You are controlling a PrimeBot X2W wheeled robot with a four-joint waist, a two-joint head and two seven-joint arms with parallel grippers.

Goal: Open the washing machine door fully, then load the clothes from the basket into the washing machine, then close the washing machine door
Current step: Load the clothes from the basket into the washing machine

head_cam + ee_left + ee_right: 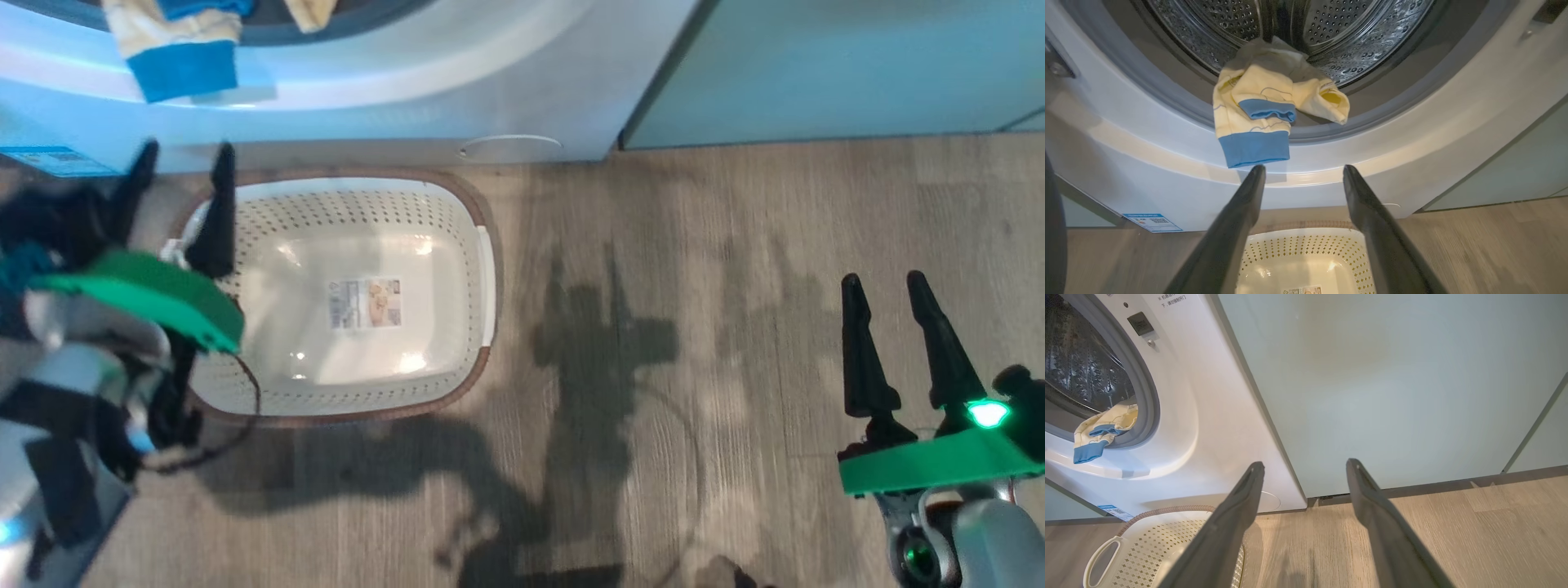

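Empty basket [343, 208] on the floor, directly below the left gripper [1303, 168], whose two fingers are spread with nothing between them. Just ahead of and above its fingertips, the clothes [1253, 118] hang over the lower lip of the washing machine [1412, 163], long axis running from the drum [1355, 36] down across the grey gasket [1180, 102], blue cuff outside. The right gripper [1305, 463], likewise spread and empty, faces the cabinet [1392, 375] well to the right, so the left arm is nearer. Free room lies above the lip, into the drum.
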